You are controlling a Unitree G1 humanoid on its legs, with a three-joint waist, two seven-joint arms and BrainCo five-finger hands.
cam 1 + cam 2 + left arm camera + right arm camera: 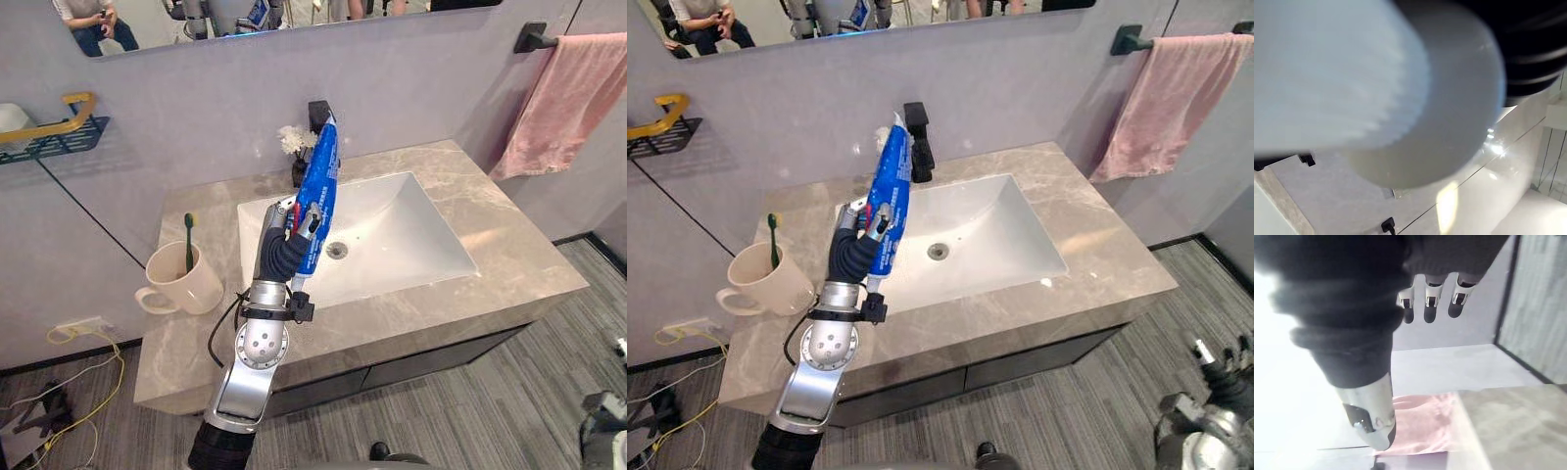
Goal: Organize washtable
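Observation:
My left hand (279, 250) is shut on a blue toothpaste tube (318, 186), held upright and leaning right over the left edge of the white sink (411, 245). The tube's white cap end (1440, 112) looms close in the left wrist view. A cream mug (191, 284) with a green toothbrush (189, 240) standing in it sits on the marble counter (490, 206), left of that hand. My right hand (1220, 372) hangs low at the right, off the counter, its fingers (1430, 303) relaxed and holding nothing.
A black faucet (918, 137) stands behind the sink, with a small white flower ornament (292, 139) beside it. A pink towel (563, 98) hangs on a black rail at the right. A yellow-and-black wall shelf (49, 132) is at the far left.

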